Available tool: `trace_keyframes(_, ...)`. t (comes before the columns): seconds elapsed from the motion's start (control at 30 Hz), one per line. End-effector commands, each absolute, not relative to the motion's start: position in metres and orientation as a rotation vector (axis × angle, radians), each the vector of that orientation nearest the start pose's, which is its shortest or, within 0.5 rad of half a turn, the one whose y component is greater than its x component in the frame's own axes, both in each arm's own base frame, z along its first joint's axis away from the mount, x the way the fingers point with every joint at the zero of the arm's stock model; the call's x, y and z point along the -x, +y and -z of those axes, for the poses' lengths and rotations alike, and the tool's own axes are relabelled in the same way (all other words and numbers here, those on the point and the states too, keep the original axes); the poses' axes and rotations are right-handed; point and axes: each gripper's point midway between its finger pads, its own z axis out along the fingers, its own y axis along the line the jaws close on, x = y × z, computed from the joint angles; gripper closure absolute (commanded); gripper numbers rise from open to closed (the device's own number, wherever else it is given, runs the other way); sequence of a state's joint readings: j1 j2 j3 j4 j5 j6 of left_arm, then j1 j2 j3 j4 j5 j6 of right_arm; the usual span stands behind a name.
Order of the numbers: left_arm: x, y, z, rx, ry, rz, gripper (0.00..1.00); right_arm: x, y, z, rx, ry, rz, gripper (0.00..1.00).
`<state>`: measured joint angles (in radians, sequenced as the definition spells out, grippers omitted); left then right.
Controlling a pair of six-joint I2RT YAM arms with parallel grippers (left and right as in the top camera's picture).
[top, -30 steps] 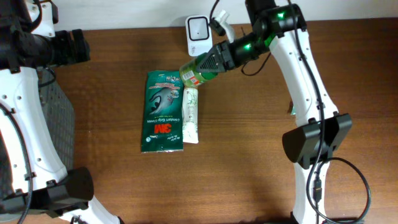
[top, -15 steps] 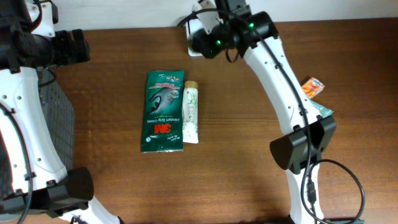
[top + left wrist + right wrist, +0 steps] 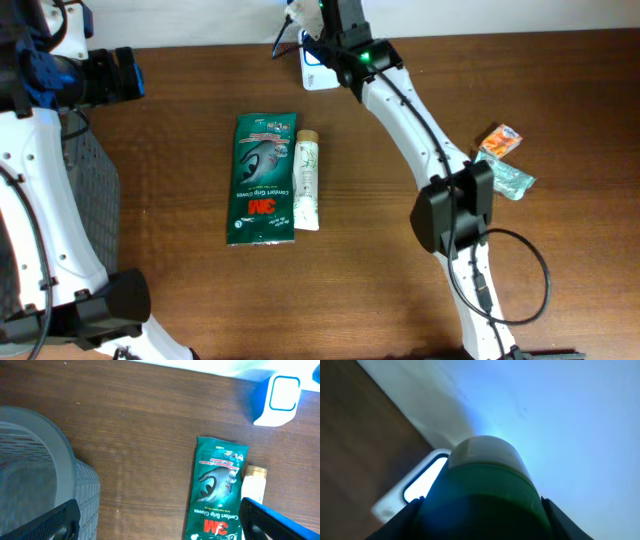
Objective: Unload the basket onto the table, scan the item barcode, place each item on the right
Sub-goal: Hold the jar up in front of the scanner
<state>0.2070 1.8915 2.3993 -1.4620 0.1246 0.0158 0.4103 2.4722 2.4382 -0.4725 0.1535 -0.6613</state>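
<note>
Right wrist: a green plastic bottle with a pale cap is clamped in the right gripper | the white box scanner is seen just behind the cap | left wrist: the left gripper is held wide apart above a grey mesh basket, a green glove packet and a white tube.

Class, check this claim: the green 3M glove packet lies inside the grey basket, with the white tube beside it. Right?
No. The overhead view shows the glove packet on the table, outside the basket; the white tube does lie beside it.
</note>
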Motion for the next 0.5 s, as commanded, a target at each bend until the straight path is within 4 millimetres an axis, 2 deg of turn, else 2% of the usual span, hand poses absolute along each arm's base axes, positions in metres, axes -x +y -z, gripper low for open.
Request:
trace_keyframes(0.0, -0.426, 0.065, -0.338, 0.173, 2.502, 0.076, 0.01, -0.655, 0.249, -0.204, 1.135, 1.712, 0.495, 0.72)
trace_keyframes(0.1, -0.426, 0.065, -0.338, 0.173, 2.502, 0.076, 0.01, -0.662, 0.249, -0.194, 1.264, 1.626, 0.605, 0.71)
trace_keyframes(0.17, -0.426, 0.065, -0.338, 0.173, 2.502, 0.076, 0.01, -0.668, 0.249, -0.195, 1.246, 1.600, 0.636, 0.71)
trace_keyframes(0.33, -0.426, 0.065, -0.338, 0.173, 2.502, 0.076, 0.01, -0.670, 0.250, -0.184, 1.252, 1.605, 0.635, 0.72)
trace_keyframes(0.47, -0.426, 0.065, -0.338, 0.173, 2.502, 0.076, 0.01, -0.671, 0.251, -0.184, 1.250, 1.603, 0.635, 0.73)
